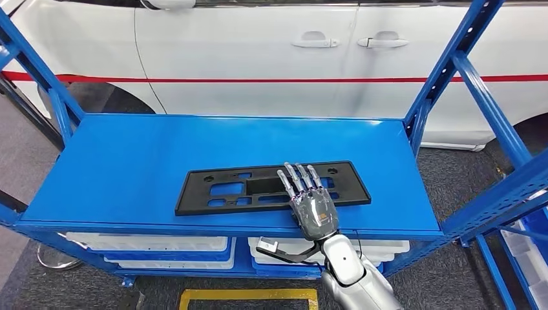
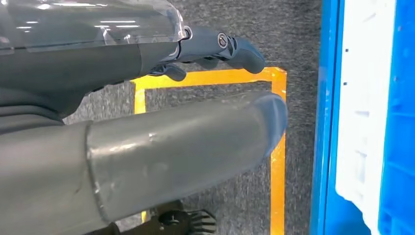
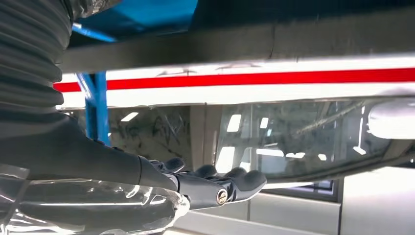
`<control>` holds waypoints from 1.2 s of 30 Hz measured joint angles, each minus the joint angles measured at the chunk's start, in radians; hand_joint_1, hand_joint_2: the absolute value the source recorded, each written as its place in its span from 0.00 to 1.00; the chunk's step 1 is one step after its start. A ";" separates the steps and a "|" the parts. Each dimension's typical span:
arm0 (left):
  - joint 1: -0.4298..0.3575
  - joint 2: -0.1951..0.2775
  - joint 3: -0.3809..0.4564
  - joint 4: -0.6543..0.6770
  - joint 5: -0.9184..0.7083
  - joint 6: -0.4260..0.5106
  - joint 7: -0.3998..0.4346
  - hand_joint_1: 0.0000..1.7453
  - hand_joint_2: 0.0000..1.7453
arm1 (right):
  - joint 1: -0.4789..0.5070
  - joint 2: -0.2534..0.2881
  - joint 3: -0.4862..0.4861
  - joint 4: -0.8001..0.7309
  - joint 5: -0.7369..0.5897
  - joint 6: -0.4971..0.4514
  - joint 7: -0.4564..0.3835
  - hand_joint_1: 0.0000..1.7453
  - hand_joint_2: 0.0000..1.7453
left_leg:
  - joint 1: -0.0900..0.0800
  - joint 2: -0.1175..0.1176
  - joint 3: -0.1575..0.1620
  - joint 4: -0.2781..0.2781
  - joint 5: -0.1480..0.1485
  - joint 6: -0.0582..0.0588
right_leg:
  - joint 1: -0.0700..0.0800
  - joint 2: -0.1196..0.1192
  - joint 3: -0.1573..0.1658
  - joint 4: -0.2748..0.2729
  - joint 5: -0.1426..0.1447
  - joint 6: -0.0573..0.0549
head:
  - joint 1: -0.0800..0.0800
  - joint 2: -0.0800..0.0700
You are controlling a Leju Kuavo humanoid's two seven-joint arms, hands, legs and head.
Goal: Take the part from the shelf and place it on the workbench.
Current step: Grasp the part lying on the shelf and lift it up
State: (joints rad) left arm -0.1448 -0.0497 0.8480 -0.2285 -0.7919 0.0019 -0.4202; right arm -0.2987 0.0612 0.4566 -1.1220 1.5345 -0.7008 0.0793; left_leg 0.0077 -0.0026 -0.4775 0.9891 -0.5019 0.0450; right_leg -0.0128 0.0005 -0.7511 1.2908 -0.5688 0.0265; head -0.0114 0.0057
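Flat, right hand (image 1: 313,208) fingers spread, hovering over black part (image 1: 226,188) on blue shelf (image 1: 116,174).

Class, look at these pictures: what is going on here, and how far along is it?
A humanoid robot stands at a blue shelf parked beside a white car. Its right hand hovers with fingers stretched flat over the near edge of a long black plastic part, which lies flat on the shelf top, not yet lifted. The left hand hangs by the floor, holding nothing, over a yellow floor marking. White bins sit on the lower level.
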 joint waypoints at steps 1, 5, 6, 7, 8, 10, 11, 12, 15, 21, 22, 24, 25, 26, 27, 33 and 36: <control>0.001 0.000 0.000 0.000 0.001 0.001 0.001 0.00 0.00 | 0.002 0.000 0.000 0.000 0.000 0.000 0.000 0.00 1.00 | 0.001 -0.002 0.011 0.000 -0.010 -0.003 | 0.000 0.000 -0.014 -0.012 -0.002 0.000 | 0.000 0.000; 0.001 -0.002 0.000 0.000 0.003 0.002 0.004 0.00 0.00 | 0.006 -0.001 -0.001 0.000 0.000 0.000 0.000 0.00 1.00 | 0.002 -0.004 0.059 0.003 -0.062 -0.021 | 0.005 0.000 0.023 -0.216 0.182 -0.021 | -0.001 0.000; 0.000 -0.002 0.000 0.000 0.003 0.002 0.004 0.00 0.00 | 0.008 -0.001 -0.001 -0.001 0.000 0.000 -0.001 0.00 1.00 | 0.002 -0.004 0.061 0.001 -0.071 -0.028 | 0.009 0.001 0.025 -0.235 0.215 -0.031 | 0.000 0.000; -0.001 -0.003 0.000 0.001 0.003 0.002 0.005 0.00 0.00 | 0.009 -0.001 -0.002 -0.003 0.000 0.000 -0.002 0.00 1.00 | 0.002 -0.004 0.064 0.004 -0.071 -0.035 | 0.013 0.002 0.024 -0.236 0.220 -0.042 | 0.000 0.000; -0.002 -0.003 0.000 0.000 0.003 0.002 0.005 0.00 0.00 | 0.009 0.000 -0.002 -0.006 0.000 0.000 -0.003 0.00 1.00 | 0.002 -0.004 0.060 0.010 -0.065 -0.042 | 0.013 0.003 0.029 -0.241 0.219 -0.051 | 0.001 0.000; -0.002 -0.003 0.000 0.000 0.002 0.004 0.003 0.00 0.00 | 0.010 0.001 -0.003 -0.011 0.000 0.000 -0.005 0.03 1.00 | 0.004 -0.003 0.037 0.069 -0.046 -0.053 | 0.010 0.003 0.050 -0.258 0.212 -0.065 | 0.001 0.000; -0.003 -0.004 0.000 0.000 0.002 0.005 0.002 0.00 0.00 | 0.010 0.001 -0.003 -0.012 0.000 0.000 -0.006 0.28 1.00 | 0.005 -0.003 0.010 0.117 -0.046 -0.057 | 0.007 0.002 0.062 -0.266 0.209 -0.070 | 0.001 0.000; -0.004 -0.005 0.000 0.000 0.001 0.006 0.001 0.00 0.00 | 0.010 0.002 -0.003 -0.012 0.000 0.000 -0.008 0.53 1.00 | 0.006 -0.003 -0.024 0.171 -0.061 -0.060 | 0.006 0.001 0.071 -0.272 0.206 -0.074 | 0.001 0.000; -0.002 -0.004 0.000 0.000 0.002 0.010 0.000 0.00 0.00 | 0.012 0.002 -0.003 -0.012 0.000 0.000 -0.016 1.00 1.00 | 0.009 -0.003 -0.121 0.276 -0.148 -0.068 | 0.006 0.003 0.083 -0.275 0.196 -0.078 | 0.000 0.000; -0.004 -0.002 0.000 0.000 0.001 0.012 -0.002 0.00 0.00 | 0.014 0.004 -0.013 -0.009 -0.001 0.000 -0.038 1.00 1.00 | 0.007 0.000 -0.088 0.047 -0.003 -0.055 | 0.008 0.006 0.088 -0.262 0.186 -0.062 | 0.001 0.000; -0.004 -0.002 0.000 0.000 0.001 0.012 -0.002 0.00 0.00 | 0.014 0.004 -0.016 -0.008 -0.001 0.000 -0.040 1.00 1.00 | 0.004 0.000 -0.085 0.029 0.003 -0.049 | 0.008 0.007 0.088 -0.261 0.186 -0.055 | 0.001 0.000; -0.004 -0.001 0.000 0.000 0.001 0.014 -0.003 0.00 0.00 | 0.015 0.006 -0.018 -0.008 -0.001 0.000 -0.046 1.00 1.00 | 0.003 -0.001 -0.086 0.027 0.014 -0.033 | 0.009 0.007 0.088 -0.261 0.185 -0.039 | 0.001 0.000; -0.003 0.000 0.000 0.000 0.001 0.014 -0.004 0.00 0.00 | 0.015 0.007 -0.019 -0.008 -0.001 0.000 -0.049 1.00 1.00 | 0.004 -0.001 -0.084 0.023 0.029 -0.026 | 0.008 0.006 0.088 -0.257 0.179 -0.032 | 0.001 0.000; -0.004 0.000 0.000 0.000 0.001 0.015 -0.004 0.00 0.00 | 0.016 0.008 -0.020 -0.008 -0.001 0.000 -0.052 1.00 1.00 | 0.006 0.000 -0.082 0.019 0.040 -0.019 | 0.008 0.005 0.083 -0.240 0.163 -0.027 | 0.001 0.000; -0.005 0.000 0.000 0.000 0.000 0.016 -0.005 0.00 0.00 | 0.016 0.008 -0.021 -0.008 -0.001 0.000 -0.054 1.00 1.00 | 0.008 0.001 -0.082 0.016 0.049 -0.013 | 0.007 0.005 0.068 -0.203 0.135 -0.023 | 0.001 0.000; -0.003 0.000 0.000 0.000 0.000 0.023 -0.007 0.00 0.00 | 0.031 0.008 -0.036 -0.009 -0.002 0.000 -0.070 1.00 1.00 | 0.005 0.001 -0.098 0.023 0.056 -0.009 | 0.000 0.003 0.023 -0.041 0.061 -0.017 | 0.001 0.000; -0.004 -0.001 0.000 0.000 0.000 0.029 -0.008 0.00 0.00 | 0.031 0.011 -0.046 -0.023 -0.004 0.000 -0.084 1.00 1.00 | 0.002 0.000 -0.100 0.033 0.049 -0.021 | 0.004 0.003 0.124 -0.219 0.117 -0.029 | 0.001 0.000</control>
State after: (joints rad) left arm -0.1485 -0.0511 0.8480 -0.2281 -0.7923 0.0313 -0.4282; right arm -0.2679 0.0722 0.4104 -1.1451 1.5307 -0.7004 -0.0051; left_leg 0.0098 -0.0028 -0.5779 1.0218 -0.4533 0.0243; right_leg -0.0083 0.0032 -0.6270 1.0715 -0.4518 -0.0029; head -0.0106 0.0057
